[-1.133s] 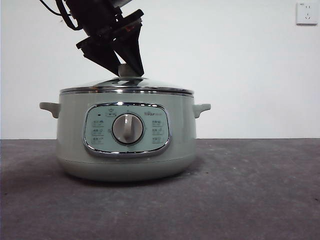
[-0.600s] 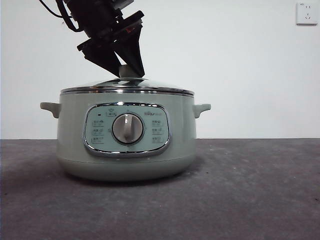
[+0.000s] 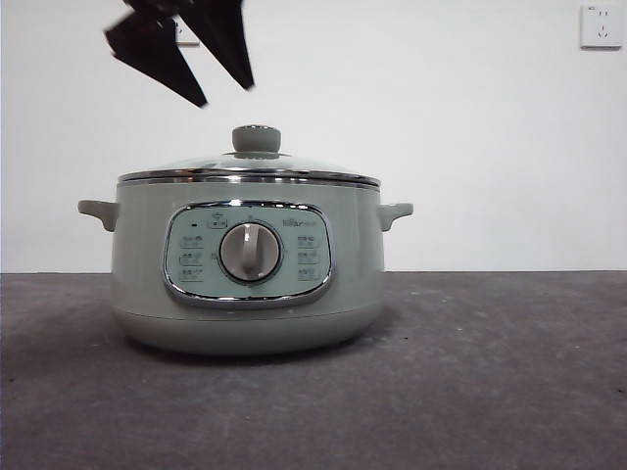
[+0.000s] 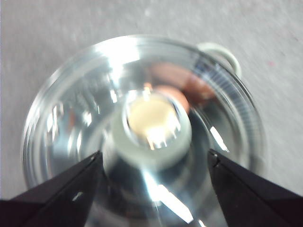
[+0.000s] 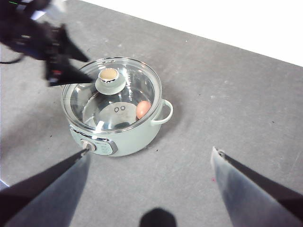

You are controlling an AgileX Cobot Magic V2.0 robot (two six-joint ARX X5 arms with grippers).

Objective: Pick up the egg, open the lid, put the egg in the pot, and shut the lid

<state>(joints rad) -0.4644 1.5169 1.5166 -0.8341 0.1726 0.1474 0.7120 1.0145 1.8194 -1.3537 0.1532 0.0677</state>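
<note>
Left gripper (image 3: 223, 95) hangs spread wide and empty above the lid (image 3: 249, 168) on the pot (image 3: 245, 264); egg (image 5: 143, 109) inside.

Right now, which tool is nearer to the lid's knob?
Left. The left tool hangs open just above the knob; the right tool is open, high and away from the pot.

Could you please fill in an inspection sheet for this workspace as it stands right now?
Surface: grey table, bare around the pot.
Pot: upright, dial facing the front camera.
Lid: seated on the pot, knob free.
Egg: inside the pot, seen through the glass.
Clutter: nothing seen.
Left gripper: open, above the lid's knob, holding nothing.
Right gripper: open, high and off to the side, empty.
Cables: black cable on the left arm.
Surroundings: white wall, wall socket upper corner.
</note>
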